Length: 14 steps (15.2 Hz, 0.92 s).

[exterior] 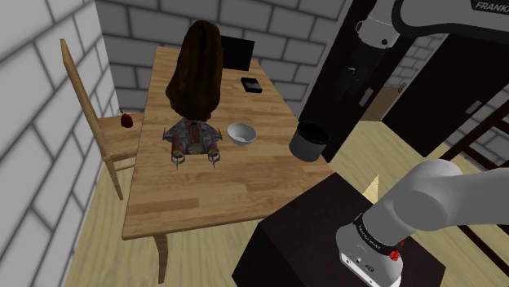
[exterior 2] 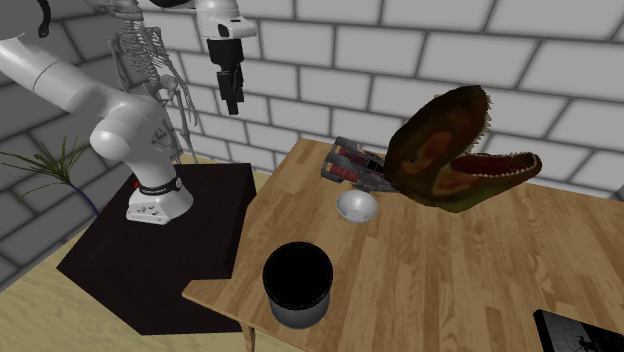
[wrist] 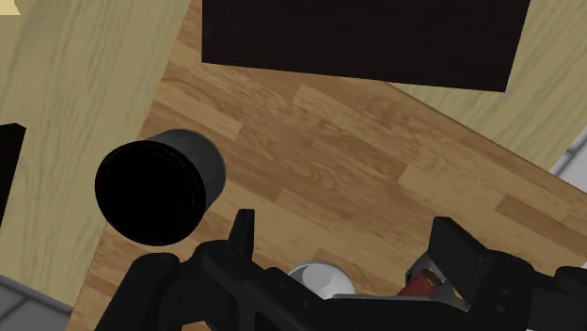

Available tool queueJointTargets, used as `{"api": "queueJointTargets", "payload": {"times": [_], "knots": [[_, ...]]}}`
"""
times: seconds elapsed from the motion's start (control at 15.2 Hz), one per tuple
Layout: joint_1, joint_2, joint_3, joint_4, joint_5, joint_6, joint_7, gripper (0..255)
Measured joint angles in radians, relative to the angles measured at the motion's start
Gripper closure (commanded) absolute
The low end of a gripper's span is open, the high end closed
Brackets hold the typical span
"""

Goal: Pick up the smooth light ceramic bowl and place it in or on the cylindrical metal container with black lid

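Up high over the table (exterior 2: 480, 290) hangs the black gripper (exterior 2: 231, 103), fingers apart and empty. The pale bowl (exterior 2: 356, 206) sits on the wood, a little apart from the black-topped can (exterior 2: 297, 285). Nothing looks done yet: reaching, grasping, carrying and placing all remain.

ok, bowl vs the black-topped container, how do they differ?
The bowl is white, the container dark grey with a black top. The bowl is shallow, the container a taller cylinder. The bowl sits mid-way across the table, the container near its edge by the stand. Both are round and upright.
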<state>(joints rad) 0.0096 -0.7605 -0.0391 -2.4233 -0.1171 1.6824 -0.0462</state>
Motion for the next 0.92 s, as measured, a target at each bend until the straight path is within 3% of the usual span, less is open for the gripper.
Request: {"api": "queueJointTargets", "payload": {"times": [0.26, 0.92], "knots": [[0.0, 0.053, -0.003, -0.021, 0.006, 0.072, 0.014, 0], [-0.007, 0.398, -0.048, 0.009, 0.029, 0.39, 0.03, 0]]}}
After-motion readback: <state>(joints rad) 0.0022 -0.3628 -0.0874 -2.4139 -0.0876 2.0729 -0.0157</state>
